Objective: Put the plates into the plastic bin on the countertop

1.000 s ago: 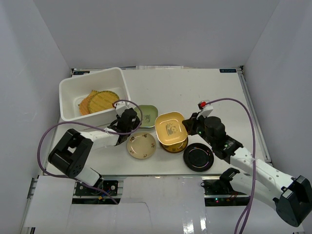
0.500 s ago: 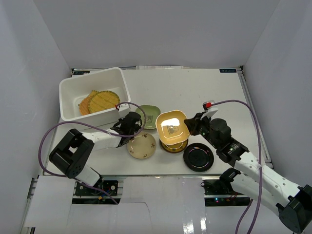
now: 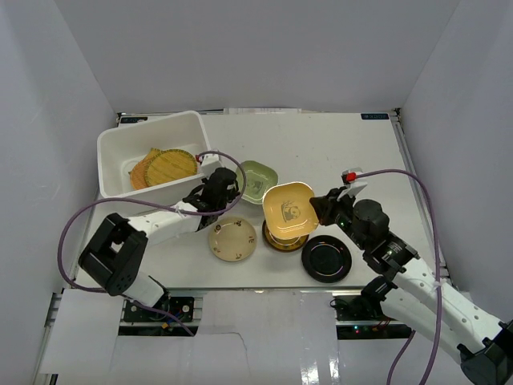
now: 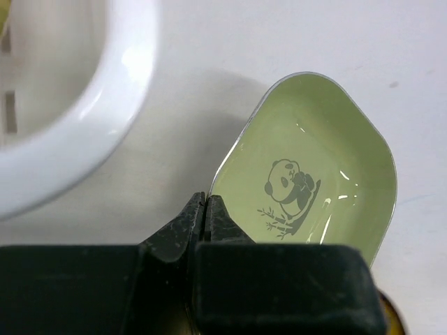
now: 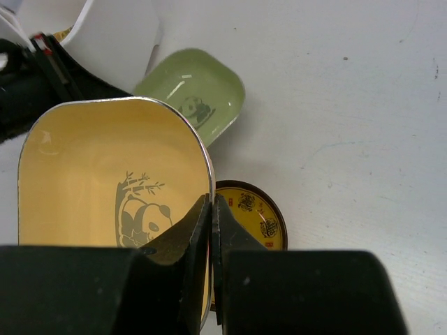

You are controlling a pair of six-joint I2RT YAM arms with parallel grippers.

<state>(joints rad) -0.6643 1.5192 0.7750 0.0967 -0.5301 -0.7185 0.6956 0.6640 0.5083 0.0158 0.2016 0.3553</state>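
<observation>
Your left gripper [image 4: 206, 208] is pinched shut on the near rim of the green plate [image 4: 314, 167]. Your right gripper [image 5: 211, 208] is clamped on the edge of the yellow plate [image 5: 105, 174]. Since a second ago the green plate has been lifted off the countertop, away from the plastic bin [image 4: 105, 132], and the yellow one now tilts above the gold-patterned dark plate [image 5: 255, 216]. Both held dishes are glossy, squarish and round-cornered, each with a panda print. The round cream plate [image 3: 232, 239] and glossy black plate [image 3: 326, 258] lie on the white countertop [image 5: 349, 105]. Tan woven plates [image 3: 167, 166] lie in the bin.
</observation>
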